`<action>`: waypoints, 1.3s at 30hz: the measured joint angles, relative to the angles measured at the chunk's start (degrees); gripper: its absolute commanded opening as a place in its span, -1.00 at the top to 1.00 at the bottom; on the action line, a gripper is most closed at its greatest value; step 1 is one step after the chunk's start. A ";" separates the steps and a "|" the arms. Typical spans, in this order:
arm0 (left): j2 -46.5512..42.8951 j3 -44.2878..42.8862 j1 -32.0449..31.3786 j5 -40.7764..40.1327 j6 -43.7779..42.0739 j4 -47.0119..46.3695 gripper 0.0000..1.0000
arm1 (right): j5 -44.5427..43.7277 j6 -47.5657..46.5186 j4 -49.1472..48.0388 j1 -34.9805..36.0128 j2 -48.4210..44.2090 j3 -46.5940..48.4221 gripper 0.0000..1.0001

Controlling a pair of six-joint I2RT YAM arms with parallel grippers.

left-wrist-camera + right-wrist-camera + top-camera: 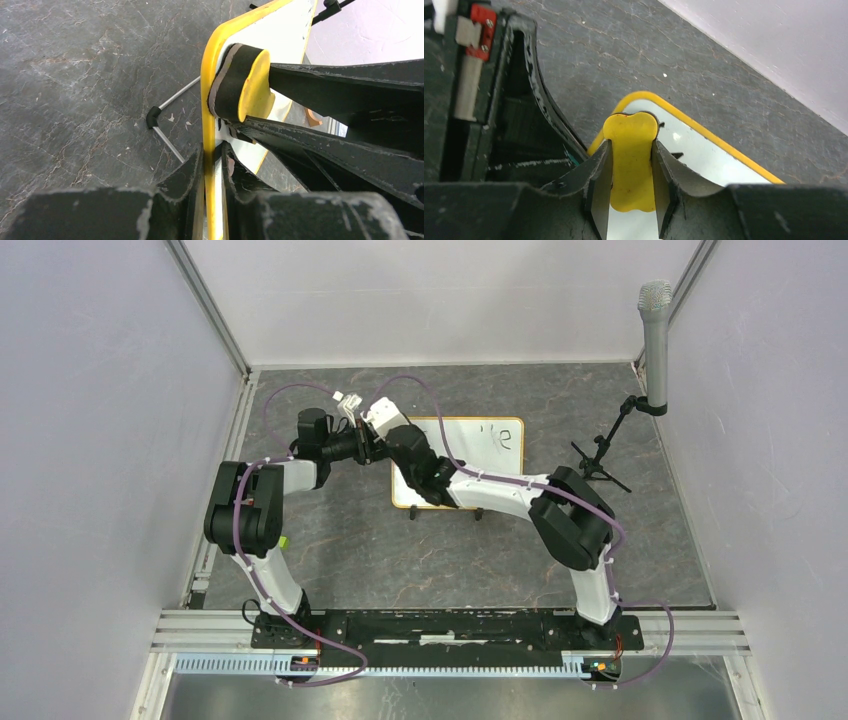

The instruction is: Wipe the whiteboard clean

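Observation:
The whiteboard (480, 445), white with a yellow-orange frame, sits mid-table with dark marks at its far right corner (505, 437). My left gripper (376, 448) is shut on the board's left frame edge (207, 75), one finger on each face; the grip point (214, 150) shows in the left wrist view. My right gripper (631, 145) is shut on a yellow eraser (631, 132) with a black felt pad (227, 82). The pad is pressed against the board's face near its far left corner. The board surface (704, 155) shows beyond the eraser.
A grey microphone (655, 340) on a black tripod stand (600, 462) stands right of the board. A thin metal rod with a black elbow (154, 117) is part of the board's stand on the dark stone tabletop. White walls enclose the table.

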State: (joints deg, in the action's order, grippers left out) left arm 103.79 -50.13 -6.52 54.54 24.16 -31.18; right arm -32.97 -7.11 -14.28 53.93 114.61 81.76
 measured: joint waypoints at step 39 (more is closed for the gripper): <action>-0.20 0.00 -0.35 -0.74 0.00 0.28 0.95 | 1.53 2.80 3.82 -2.71 -2.84 -0.98 0.24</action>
State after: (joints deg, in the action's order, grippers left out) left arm 103.59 -50.13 -6.87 53.80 24.16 -30.89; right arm -31.44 -4.32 -10.46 51.22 111.77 80.77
